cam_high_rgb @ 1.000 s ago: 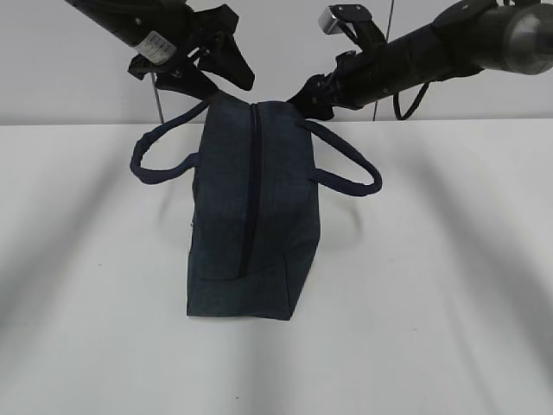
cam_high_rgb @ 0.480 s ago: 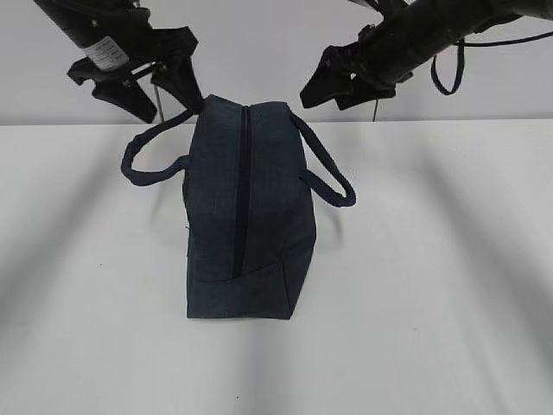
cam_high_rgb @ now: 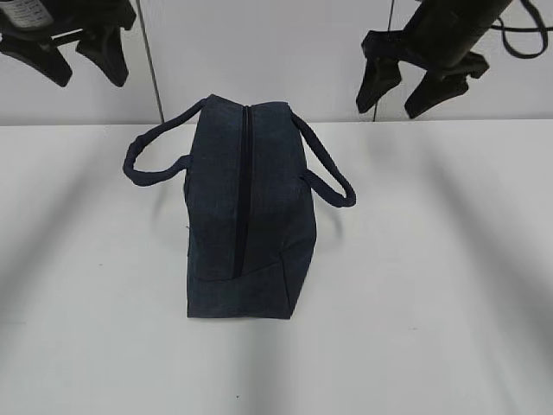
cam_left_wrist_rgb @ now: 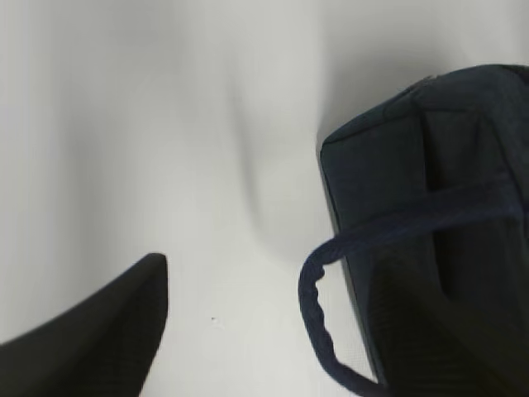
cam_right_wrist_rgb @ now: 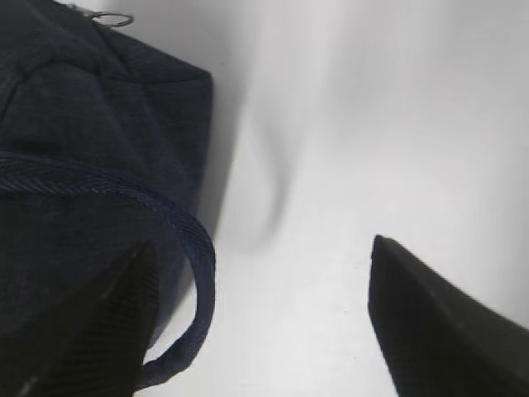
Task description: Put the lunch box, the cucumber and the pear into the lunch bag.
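The dark navy lunch bag point(cam_high_rgb: 246, 216) stands on the white table with its top zipper point(cam_high_rgb: 242, 190) shut. Its two loop handles point(cam_high_rgb: 143, 164) point(cam_high_rgb: 333, 177) hang out to either side. My left gripper point(cam_high_rgb: 85, 73) hovers high at the back left, open and empty. My right gripper point(cam_high_rgb: 390, 102) hovers at the back right, also open and empty. The left wrist view has the bag point(cam_left_wrist_rgb: 430, 165) to the right of the gripper point(cam_left_wrist_rgb: 273, 273). In the right wrist view the bag point(cam_right_wrist_rgb: 83, 99) lies left of the gripper point(cam_right_wrist_rgb: 260, 248). The lunch box, cucumber and pear are out of view.
The white table point(cam_high_rgb: 432, 285) stretches around the bag on all sides, with a pale wall behind it. A metal ring pull point(cam_right_wrist_rgb: 111, 18) sits at the bag's end. A thin vertical rod point(cam_high_rgb: 153, 69) stands at the back left.
Both arms have lifted and swung outward from the bag's far end. The handles have dropped and the bag has settled slightly.
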You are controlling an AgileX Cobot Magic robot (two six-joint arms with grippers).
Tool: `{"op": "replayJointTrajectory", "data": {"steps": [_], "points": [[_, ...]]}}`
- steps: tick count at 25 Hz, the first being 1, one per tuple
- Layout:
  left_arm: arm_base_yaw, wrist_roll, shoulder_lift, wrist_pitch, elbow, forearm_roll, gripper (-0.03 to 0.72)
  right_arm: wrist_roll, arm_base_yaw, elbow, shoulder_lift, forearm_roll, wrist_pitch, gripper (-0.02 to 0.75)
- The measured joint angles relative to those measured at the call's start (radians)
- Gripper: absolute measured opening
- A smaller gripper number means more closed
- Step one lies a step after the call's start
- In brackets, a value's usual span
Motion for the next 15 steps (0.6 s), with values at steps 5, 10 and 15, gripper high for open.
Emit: {"op": "replayJointTrajectory", "data": {"steps": [5,10,15], "points": [[0.0,-0.007,-0.139,-0.001,0.183,0.021,0.5,0.117,0.003,0.017,-0.095,-0.109,0.004,0.585],[0.0,-0.009,-0.342,-0.005,0.453,0.028,0.498,0.14,0.005,0.149,-0.255,-0.133,0.008,0.585],[0.0,-0.021,-0.568,-0.033,0.694,0.07,0.498,0.152,0.005,0.364,-0.453,-0.159,0.008,0.585]]}}
